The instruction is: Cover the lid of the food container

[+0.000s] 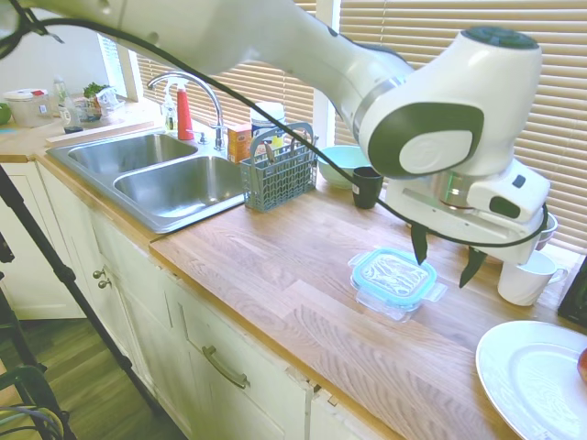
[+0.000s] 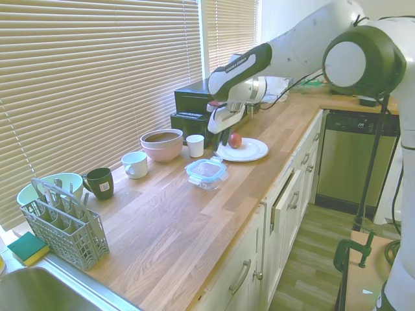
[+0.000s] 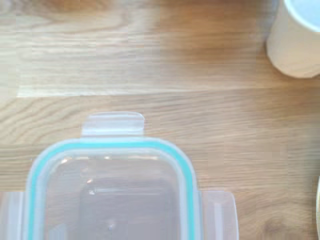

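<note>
Hand hovering just above the far-right edge of the lid, fingers spread, nothing between them. Fingers dark, pointing down, tips clear of the lid. Same hand seen from the other side, hanging over the bench between lid and white plate.

Lid sitting flat on top of the food container, teal rim lined up with the glass dish below. Clip tabs sticking out sideways, whether snapped down cannot be told. Close up, lid shows teal rim, clear centre, one tab toward the white cup, another at the side. Container near the middle of the wooden bench, closer to its front edge than the row of crockery.

Around it: white cup just beside the hand, white plate at the right front with something red on it, reading as an apple in the other exterior shot. Also a small white cup, pink bowl, white mug, dark mug, mint-green bowl along the blinds. Grey cutlery rack next to the double steel sink. Green-yellow sponge by the rack.
</note>
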Action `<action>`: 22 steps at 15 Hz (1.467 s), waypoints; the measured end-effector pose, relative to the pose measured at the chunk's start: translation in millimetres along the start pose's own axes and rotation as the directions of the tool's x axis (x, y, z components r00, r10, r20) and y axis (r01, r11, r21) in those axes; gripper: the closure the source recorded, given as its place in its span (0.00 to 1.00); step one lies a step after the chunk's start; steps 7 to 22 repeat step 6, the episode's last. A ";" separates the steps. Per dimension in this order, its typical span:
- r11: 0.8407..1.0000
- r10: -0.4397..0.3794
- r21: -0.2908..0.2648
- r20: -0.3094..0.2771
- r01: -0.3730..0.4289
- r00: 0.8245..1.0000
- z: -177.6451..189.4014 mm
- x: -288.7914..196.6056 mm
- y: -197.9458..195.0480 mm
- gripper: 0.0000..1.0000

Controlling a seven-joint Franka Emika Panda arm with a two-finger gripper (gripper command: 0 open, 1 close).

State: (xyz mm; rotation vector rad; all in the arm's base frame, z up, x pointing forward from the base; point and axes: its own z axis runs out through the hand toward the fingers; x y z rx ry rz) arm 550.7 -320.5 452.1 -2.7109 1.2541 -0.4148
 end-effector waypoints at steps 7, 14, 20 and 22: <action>0.993 -0.096 -0.068 -0.027 0.094 0.995 -30.7 -87.8 -92.9 0.00; 0.993 -0.096 -0.068 -0.027 0.094 0.995 -30.7 -87.8 -92.9 0.00; 0.993 -0.096 -0.068 -0.027 0.094 0.995 -30.7 -87.8 -92.9 0.00; 0.993 -0.096 -0.068 -0.027 0.094 0.995 -30.7 -87.8 -92.9 0.00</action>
